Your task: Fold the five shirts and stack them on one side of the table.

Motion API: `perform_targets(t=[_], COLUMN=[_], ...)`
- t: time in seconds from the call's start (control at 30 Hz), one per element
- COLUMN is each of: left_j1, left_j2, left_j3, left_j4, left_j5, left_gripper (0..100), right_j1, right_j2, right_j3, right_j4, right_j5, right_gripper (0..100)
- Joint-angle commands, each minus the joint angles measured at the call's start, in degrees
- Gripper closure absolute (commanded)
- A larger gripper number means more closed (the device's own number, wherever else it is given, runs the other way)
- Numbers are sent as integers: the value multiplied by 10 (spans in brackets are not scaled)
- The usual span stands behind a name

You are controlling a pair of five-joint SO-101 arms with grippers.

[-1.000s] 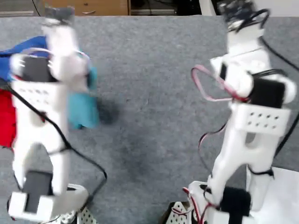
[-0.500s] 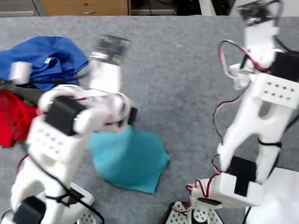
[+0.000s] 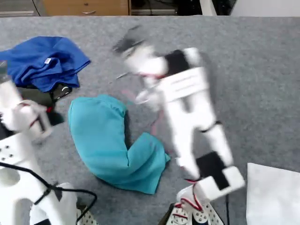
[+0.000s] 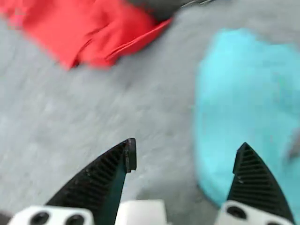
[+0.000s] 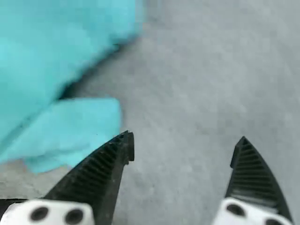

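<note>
Fingers (image 4: 105,176) of the left gripper (image 4: 187,150) stand wide apart and hold nothing. They hang over bare table (image 3: 243,61) with the teal shirt (image 3: 117,150) just to one side. The right gripper (image 5: 185,140) is equally spread and empty, over the table beside an edge of that same shirt. The teal shirt lies crumpled near the front of the table, between the two arms, curled on itself with one lobe doubled under. It looks like thin, limp cloth: light to lift, sure to sag and bunch wherever it is unsupported, and likely to drag on the felt-like table rather than slide. A pinch at a single-layer edge, such as a hem corner or a shoulder, would probably serve best, one gripper to each side so the cloth can be drawn flat; grabbing the heaped middle risks catching several layers at once. By count, three shirts are certain: one teal, one blue shirt (image 3: 44,61) heaped at the far left, and one red shirt (image 4: 89,33) near the teal with bare table between them. A dark cloth (image 3: 35,96) beneath the blue one may be a fourth. A white sheet (image 3: 274,197) at the near right corner may be a fifth, though I cannot tell.
</note>
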Motion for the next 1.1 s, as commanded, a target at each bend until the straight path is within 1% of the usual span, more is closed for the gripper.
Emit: perform_targets(t=[0.0,0.1,0.17,0.27,0.33,0.5,0.57,0.63,0.77,0.8,0.93,1.07], left_j1=[-113,-175,-205,-236,-248,-259,-256,-254,-253,-253,-252,-229], left_j2=[-12,-12,-12,-12,-12,-13,-13,-13,-13,-13,-13,-13], left_j3=[30,60,84,113,120,122,122,122,122,122,122,123], left_j4=[-4,-42,-71,-106,-113,-113,-113,-113,-116,-116,-116,-113], left_j5=[-56,-66,-66,-66,-66,-66,-66,-66,-66,-66,-66,-66], left_gripper=[668,668,668,668,668,668,668,668,668,668,668,668], right_j1=[-86,-128,-148,-156,-150,-95,-76,-61,-24,-16,25,92], right_j2=[54,122,175,273,337,457,492,519,530,526,495,439], right_j3=[-3,-33,-65,-118,-163,-298,-357,-415,-447,-449,-448,-444], right_j4=[-33,-52,-58,-70,-66,-34,-4,33,37,36,36,36], right_j5=[4,4,2,1,1,0,2,4,0,3,1,4], right_gripper=[666,666,666,666,666,667,694,765,945,973,977,976])
